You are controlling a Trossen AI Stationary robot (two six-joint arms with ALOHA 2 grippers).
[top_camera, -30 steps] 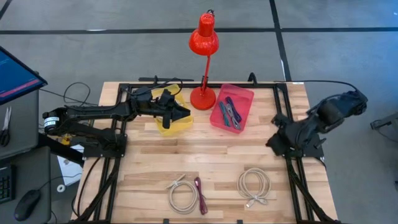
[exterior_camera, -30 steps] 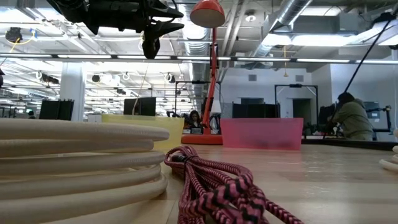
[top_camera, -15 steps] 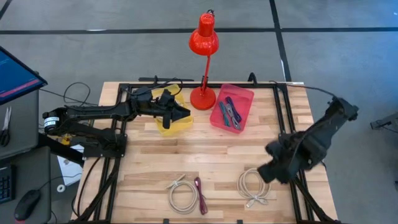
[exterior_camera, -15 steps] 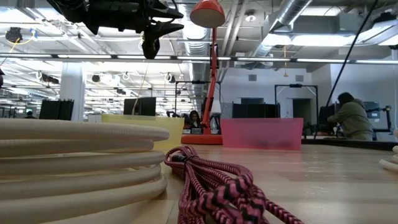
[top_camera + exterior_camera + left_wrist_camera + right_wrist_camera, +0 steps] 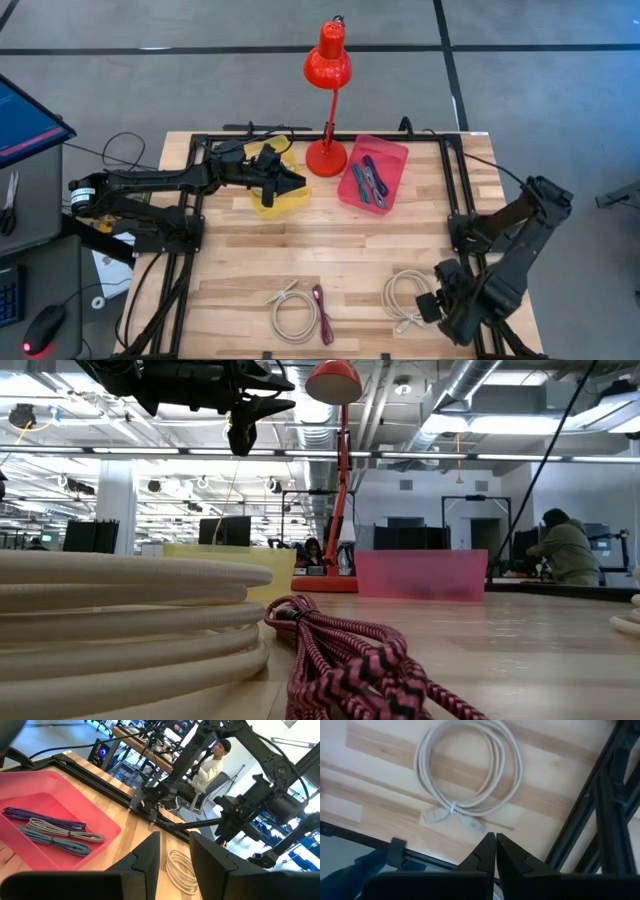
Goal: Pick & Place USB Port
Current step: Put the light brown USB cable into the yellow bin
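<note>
Wooden planks form the surface (image 5: 340, 245), framed by black rails on grey floor. At left, the left gripper (image 5: 292, 183) hovers over the yellow bin (image 5: 276, 200), fingers parted. A glossy red lamp (image 5: 327, 60) stands beside the pink tray (image 5: 373, 172) of braided cables. Near the front lie a beige coil (image 5: 292, 316), a pink braided cable (image 5: 321, 301), then the coiled white USB cable (image 5: 407, 300). The right gripper (image 5: 428, 308), pressed together, hangs over that coil's edge.

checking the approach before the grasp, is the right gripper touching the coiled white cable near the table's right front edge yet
Apart. In the right wrist view, the right gripper has its fingers closed together above the coiled white cable, with bare wooden table between them.
</note>
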